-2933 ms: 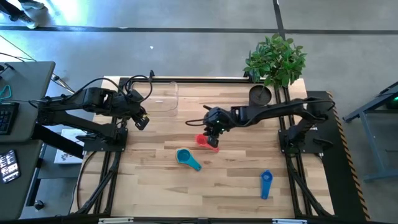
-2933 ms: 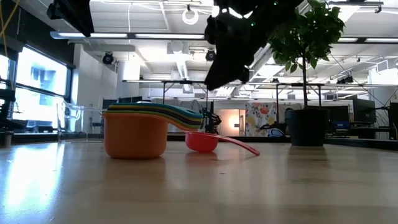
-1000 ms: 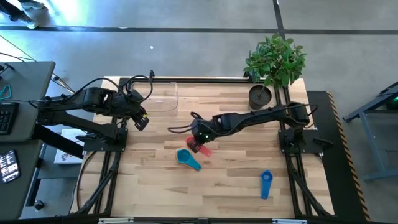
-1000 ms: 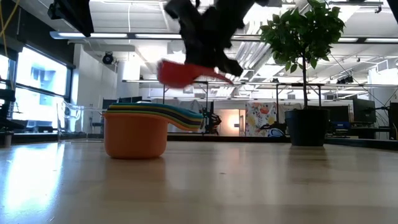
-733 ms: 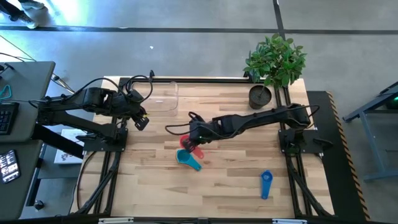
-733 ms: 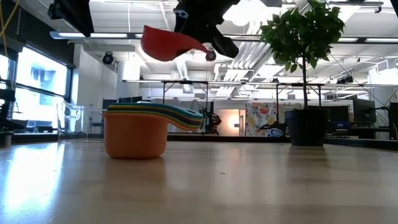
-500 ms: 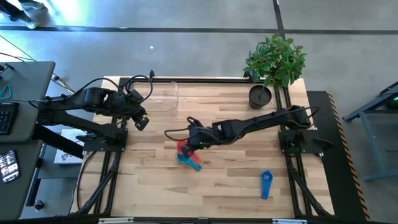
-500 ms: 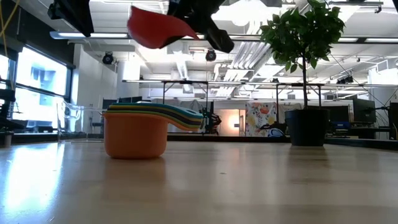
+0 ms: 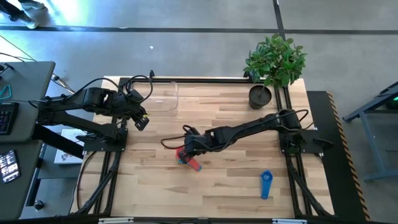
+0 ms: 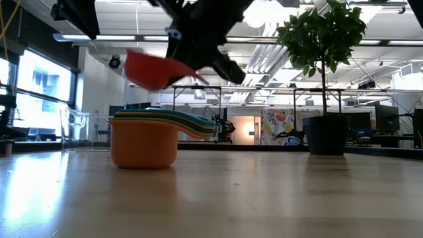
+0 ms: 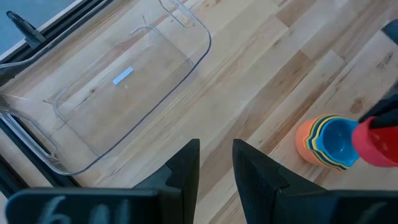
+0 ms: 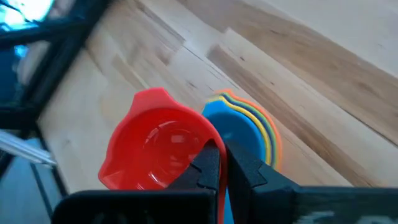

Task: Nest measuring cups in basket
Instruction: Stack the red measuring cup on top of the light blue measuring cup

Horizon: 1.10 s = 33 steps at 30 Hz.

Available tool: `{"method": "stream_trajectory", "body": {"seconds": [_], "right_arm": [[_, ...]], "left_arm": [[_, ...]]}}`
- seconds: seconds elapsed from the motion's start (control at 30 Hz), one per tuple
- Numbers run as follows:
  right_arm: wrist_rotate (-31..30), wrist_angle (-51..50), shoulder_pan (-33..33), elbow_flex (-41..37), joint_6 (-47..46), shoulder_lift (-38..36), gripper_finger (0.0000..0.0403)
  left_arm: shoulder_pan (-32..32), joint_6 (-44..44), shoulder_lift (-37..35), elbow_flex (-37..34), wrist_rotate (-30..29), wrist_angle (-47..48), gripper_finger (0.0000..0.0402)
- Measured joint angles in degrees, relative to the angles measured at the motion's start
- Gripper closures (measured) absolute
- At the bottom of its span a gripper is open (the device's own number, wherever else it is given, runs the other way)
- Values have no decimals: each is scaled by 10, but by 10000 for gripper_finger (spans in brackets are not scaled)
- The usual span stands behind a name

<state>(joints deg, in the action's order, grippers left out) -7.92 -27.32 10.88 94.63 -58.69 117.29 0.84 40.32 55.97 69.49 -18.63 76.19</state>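
Right gripper (image 12: 219, 163) is clamped on the red cup's (image 12: 157, 148) rim, bowl carried upright and out ahead of the fingers — so it can drop mouth-up into the stack of cups (image 10: 147, 137), which sits just below it. Left gripper (image 11: 216, 163) hangs partly parted, holding nothing, with the clear basket (image 11: 127, 93) on the table ahead of it — likely waiting. Blue scoop (image 9: 265, 183) lies well apart.

The wooden table (image 9: 230, 171) carries nested cups (image 10: 144, 135), blue scoop (image 9: 266, 184), clear tub (image 9: 163, 96), plant pot (image 9: 260, 96).
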Motion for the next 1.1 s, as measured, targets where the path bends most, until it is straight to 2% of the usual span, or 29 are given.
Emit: {"method": "stream_trajectory", "body": {"seconds": [0.23,1.1], "right_arm": [[20,1,-3,0,1,23,402],[11,-20,-12,0,36,25,401]], "left_arm": [[0,-1,0,0,0,0,316],[0,0,0,0,0,0,316]]}}
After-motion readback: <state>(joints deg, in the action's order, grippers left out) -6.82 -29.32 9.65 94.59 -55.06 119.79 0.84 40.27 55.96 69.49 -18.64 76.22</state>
